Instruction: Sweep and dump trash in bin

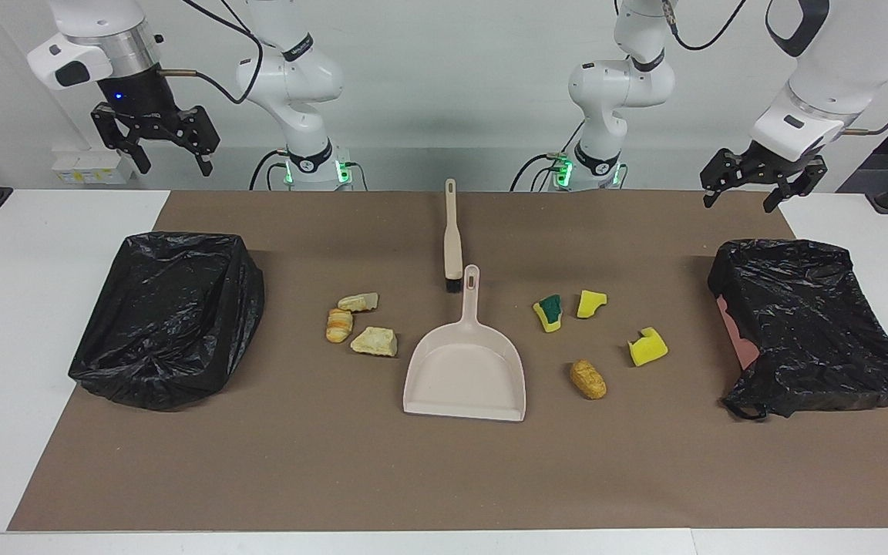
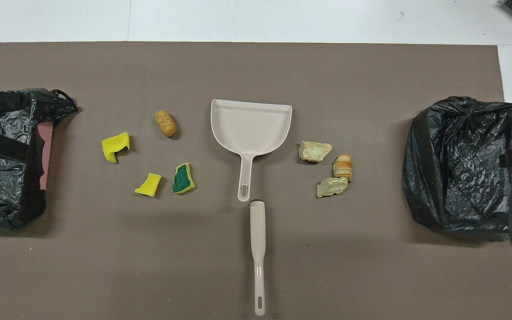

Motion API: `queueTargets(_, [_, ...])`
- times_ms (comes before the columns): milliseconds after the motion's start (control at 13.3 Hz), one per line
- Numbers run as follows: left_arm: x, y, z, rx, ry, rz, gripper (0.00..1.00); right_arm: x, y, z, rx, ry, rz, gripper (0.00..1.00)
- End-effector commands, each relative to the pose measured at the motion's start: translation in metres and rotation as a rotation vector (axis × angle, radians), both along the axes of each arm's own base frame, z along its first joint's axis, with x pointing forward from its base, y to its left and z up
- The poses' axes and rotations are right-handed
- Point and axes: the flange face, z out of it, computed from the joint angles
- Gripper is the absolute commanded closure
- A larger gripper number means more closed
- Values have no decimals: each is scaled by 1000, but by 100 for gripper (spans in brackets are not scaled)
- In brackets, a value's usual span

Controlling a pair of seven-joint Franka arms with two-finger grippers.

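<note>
The trash lies on the brown mat [image 1: 444,478] in two groups. Toward the left arm's end are a green-topped sponge piece [image 1: 548,313], two yellow sponge pieces [image 1: 590,303] [image 1: 647,347] and a brown potato-like lump [image 1: 588,378]. Toward the right arm's end are three pale bread-like chunks [image 1: 358,301] [image 1: 338,324] [image 1: 374,341]. Between the groups lies the beige dustpan [image 1: 465,371], with the brush [image 1: 452,239] nearer the robots, bristles at the pan's handle. A black-bagged bin [image 1: 170,316] [image 1: 806,324] stands at each end. My right gripper [image 1: 173,163] and left gripper [image 1: 738,203] hang open and empty, high over the robots' edge.
The bin at the left arm's end shows a pink wall [image 1: 743,339] under its bag. White table [image 1: 20,308] borders the mat at both ends. In the overhead view the dustpan [image 2: 250,126] opens away from the robots and the brush [image 2: 258,249] lies in line with its handle.
</note>
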Motion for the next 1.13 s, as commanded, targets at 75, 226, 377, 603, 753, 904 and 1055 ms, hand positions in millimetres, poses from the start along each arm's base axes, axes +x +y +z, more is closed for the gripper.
queueTargets(75, [-2,4,9,-10,-18,-3,0,-1,0,2,-2,-3,17,0])
queueTargets(226, [-1,-2,14,-10,-47,-14,0,-1,0,2,-2,-3,17,0])
queueTargets(377, [-2,-3,16,-12,-54,-8,0,-1,0,2,-2,-3,15,0])
queueTargets(603, [-4,1,13,-50,-55,-2,0,-1,0,2,-2,-3,17,0])
queueTargets(753, [-3,-11,-1,-66,-25,-24,0,-1,0,2,-2,-3,17,0])
queueTargets(904, [-2,-31,-20,-107,-7,-47,0,-1,0,2,-2,-3,17,0])
queueTargets(1055, [-8,-63,-40,-107,7,-93,0,-1,0,2,-2,-3,17,0])
